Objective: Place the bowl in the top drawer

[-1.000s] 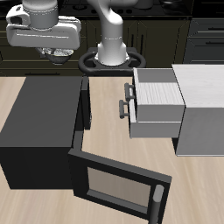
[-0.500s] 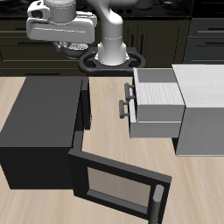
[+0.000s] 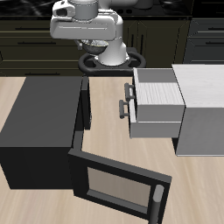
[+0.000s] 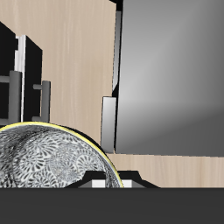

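My gripper point(image 3: 93, 44) hangs high above the table's back, over the far edge of the black microwave point(image 3: 44, 114). It is shut on the bowl point(image 4: 44, 162), whose speckled grey inside fills much of the wrist view. In the exterior view the bowl is partly hidden under the hand. In the wrist view my gripper point(image 4: 109, 180) holds the bowl at its rim. The top drawer point(image 3: 157, 87) of the light grey cabinet point(image 3: 203, 96) stands pulled out, with its bar handle point(image 3: 129, 91) facing the microwave. The drawer is off to the side of my gripper and much lower.
The microwave's door point(image 3: 118, 184) stands swung open near the table's front edge. The lower drawer's handle point(image 3: 122, 108) sits just under the top one. Both handles point(image 4: 31, 92) and the microwave's top point(image 4: 171, 79) show in the wrist view. The robot's base point(image 3: 109, 57) stands behind.
My gripper has moved sideways with the bowl, from over the microwave's far corner towards the robot's base and the cabinet. The drawer and the microwave have not moved.
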Motion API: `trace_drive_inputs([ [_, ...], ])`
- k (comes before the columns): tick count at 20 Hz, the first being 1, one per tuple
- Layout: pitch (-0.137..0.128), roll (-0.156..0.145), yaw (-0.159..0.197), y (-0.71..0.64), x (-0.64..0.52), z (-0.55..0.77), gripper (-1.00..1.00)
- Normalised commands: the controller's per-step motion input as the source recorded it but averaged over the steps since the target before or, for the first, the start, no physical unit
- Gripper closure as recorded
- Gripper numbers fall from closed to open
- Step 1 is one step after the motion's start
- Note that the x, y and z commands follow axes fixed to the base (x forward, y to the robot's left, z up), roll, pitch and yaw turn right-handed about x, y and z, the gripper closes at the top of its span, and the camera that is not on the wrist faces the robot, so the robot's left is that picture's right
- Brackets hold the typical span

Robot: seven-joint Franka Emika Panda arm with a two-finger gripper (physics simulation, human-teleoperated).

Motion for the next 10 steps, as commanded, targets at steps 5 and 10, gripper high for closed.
trace_drive_inputs([
  [5, -0.066, 0.017, 0.044, 0.50, -0.13, -0.04, 1.00],
  [10, -0.014, 0.023, 0.016, 0.29, 0.03, -0.05, 1.00],
])
